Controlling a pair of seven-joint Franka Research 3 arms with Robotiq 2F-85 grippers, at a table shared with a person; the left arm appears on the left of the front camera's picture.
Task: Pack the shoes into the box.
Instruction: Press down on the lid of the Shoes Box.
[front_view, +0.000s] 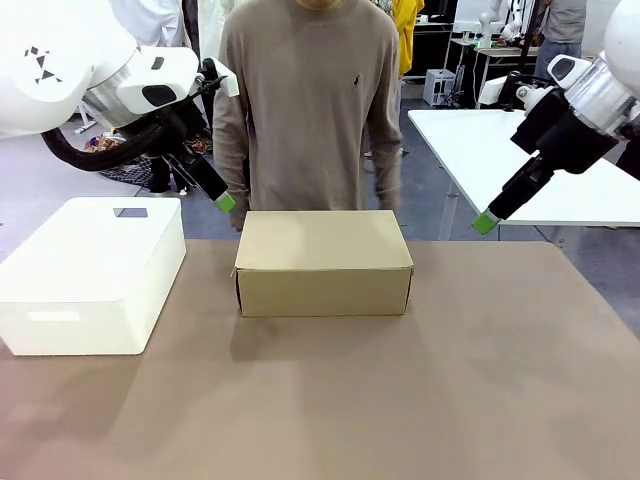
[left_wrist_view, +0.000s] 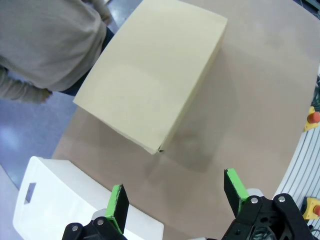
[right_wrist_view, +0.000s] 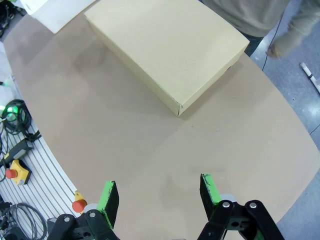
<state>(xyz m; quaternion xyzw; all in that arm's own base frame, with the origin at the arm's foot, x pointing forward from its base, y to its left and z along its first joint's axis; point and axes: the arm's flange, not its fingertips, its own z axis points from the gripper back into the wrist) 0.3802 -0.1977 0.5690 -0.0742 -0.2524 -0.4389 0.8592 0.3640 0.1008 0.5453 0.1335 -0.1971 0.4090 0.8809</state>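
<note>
The cardboard shoebox (front_view: 323, 262) stood shut near the far edge of the table (front_view: 400, 400), about at the middle of that edge, directly in front of the person (front_view: 310, 100) who was standing there with hands down behind it. My left gripper (left_wrist_view: 175, 197) hung in the air above the far left part of the table, between the shoebox and the white plastic box (front_view: 90, 275) that stood by the left edge; its fingers were spread wide apart and held nothing. My right gripper (right_wrist_view: 159, 194) hung above the far right corner, well apart from the shoebox, with its fingers also wide apart and nothing between them. I saw no shoes on the table, so I could not tell where they were; perhaps the person would give them to me. I judged the shoebox to be light and rather stiff, but its thin walls would bend if I pressed them hard. Its smooth top looked like a flap lid, and I believed the best place to take it was the front edge of this lid, lifting it gently while the box stayed on the table. Leather shoes should be firm at the heel and a little slippery, so I would hold one at the heel part.
</note>
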